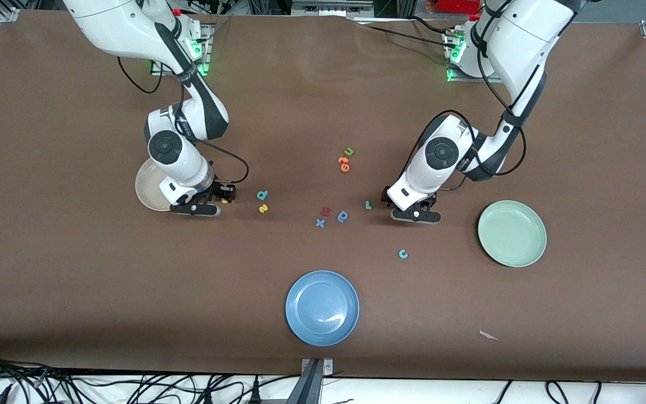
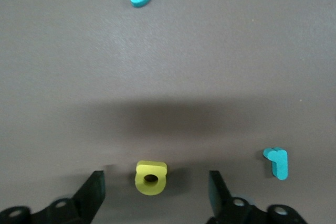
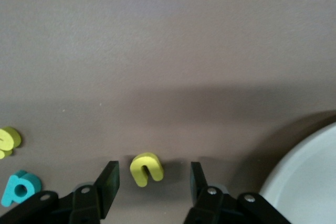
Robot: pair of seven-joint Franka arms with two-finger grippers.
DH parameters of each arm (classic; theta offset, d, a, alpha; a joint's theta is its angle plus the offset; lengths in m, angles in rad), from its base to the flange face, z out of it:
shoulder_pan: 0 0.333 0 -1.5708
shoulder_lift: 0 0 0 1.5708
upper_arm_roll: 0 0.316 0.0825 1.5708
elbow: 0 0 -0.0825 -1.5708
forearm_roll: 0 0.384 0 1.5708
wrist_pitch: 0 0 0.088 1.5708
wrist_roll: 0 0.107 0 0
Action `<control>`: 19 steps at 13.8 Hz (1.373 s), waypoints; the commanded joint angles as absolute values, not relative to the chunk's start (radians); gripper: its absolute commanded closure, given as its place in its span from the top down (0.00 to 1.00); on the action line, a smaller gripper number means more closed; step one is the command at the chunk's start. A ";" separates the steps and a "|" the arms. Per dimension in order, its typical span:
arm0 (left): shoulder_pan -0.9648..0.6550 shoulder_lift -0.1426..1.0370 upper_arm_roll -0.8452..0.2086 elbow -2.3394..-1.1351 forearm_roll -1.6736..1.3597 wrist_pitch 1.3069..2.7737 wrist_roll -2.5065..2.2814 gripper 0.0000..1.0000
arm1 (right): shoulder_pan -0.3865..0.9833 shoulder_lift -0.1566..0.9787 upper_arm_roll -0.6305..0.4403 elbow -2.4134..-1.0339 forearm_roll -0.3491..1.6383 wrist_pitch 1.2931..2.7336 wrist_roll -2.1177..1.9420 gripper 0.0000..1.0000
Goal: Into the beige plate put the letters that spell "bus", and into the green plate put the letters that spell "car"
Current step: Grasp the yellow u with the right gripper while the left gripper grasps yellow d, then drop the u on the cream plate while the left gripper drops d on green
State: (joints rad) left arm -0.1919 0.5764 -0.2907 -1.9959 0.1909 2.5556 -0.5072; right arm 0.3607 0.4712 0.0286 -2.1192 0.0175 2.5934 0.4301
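Brown table [image 1: 76,269]: three plates, twelve small foam letters.

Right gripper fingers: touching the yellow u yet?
Apart. The right wrist view shows bare table on both sides of the yellow u, between the right gripper fingers.

The brown table [image 1: 76,269] carries scattered foam letters [image 1: 331,216] and beige [image 1: 146,191], green [image 1: 512,233], blue plates [image 1: 322,307].

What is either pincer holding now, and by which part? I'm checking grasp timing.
Nothing yet. The left pincer straddles the yellow foam "a"; the right pincer straddles the yellow foam "u". Fingers are clear of both.
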 commanded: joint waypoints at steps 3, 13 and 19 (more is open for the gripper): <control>-0.202 0.597 -0.288 -1.983 0.244 2.549 -0.535 0.70 | 0.380 0.499 0.023 -2.111 0.012 2.634 0.434 0.40; -0.201 0.607 -0.282 -1.980 0.276 2.549 -0.537 0.26 | 0.376 0.338 -0.099 -2.106 0.012 2.351 0.278 0.09; -0.158 0.578 -0.281 -1.915 0.281 2.427 -0.480 0.16 | 0.374 0.324 -0.235 -2.215 0.014 2.266 0.104 0.35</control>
State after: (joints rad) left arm -0.1895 0.5928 -0.2815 -1.9709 0.2374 2.5236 -0.5078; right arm 0.3665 0.3222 -0.2300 -2.1601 0.0152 2.2464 0.1268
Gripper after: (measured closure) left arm 0.722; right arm 0.718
